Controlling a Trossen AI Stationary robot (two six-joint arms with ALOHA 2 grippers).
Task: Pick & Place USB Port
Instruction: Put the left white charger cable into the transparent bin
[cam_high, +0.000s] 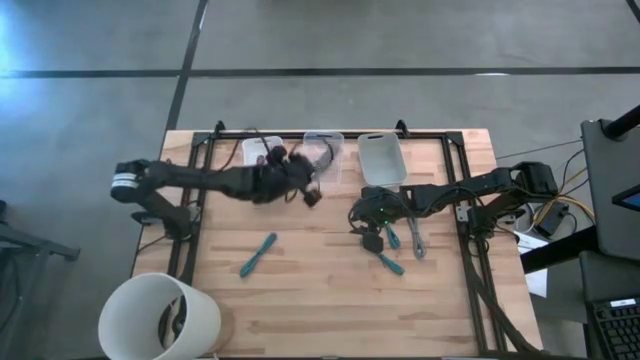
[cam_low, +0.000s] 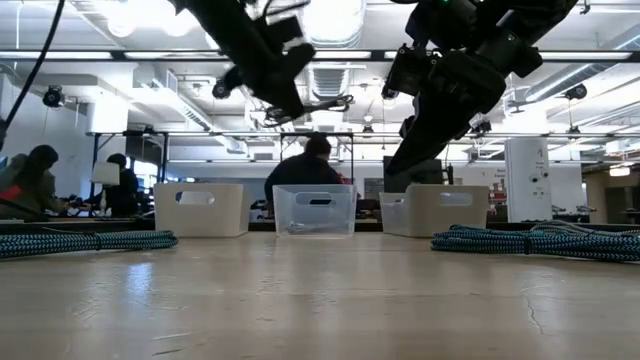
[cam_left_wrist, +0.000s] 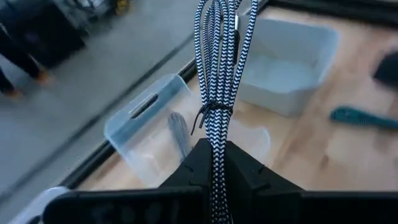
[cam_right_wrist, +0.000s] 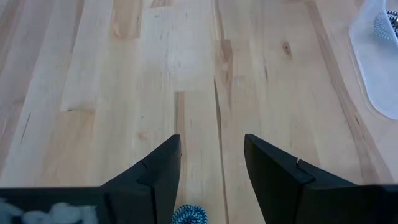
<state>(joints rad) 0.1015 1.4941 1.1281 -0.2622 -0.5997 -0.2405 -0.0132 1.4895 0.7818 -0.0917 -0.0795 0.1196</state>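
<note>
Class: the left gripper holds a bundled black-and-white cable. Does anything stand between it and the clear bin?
Nothing visible does. The left gripper grips the cable directly above the clear bin, open-topped.

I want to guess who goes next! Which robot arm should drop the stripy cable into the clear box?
Probably the left. Its left gripper is shut on the black-and-white cable, right by the clear bin. The right gripper is open and empty, low over the table near a teal cable.

One camera looks straight down on the bench (cam_high: 330, 290); another sits level at its surface; wrist cameras look closely past each arm's jaws.
</note>
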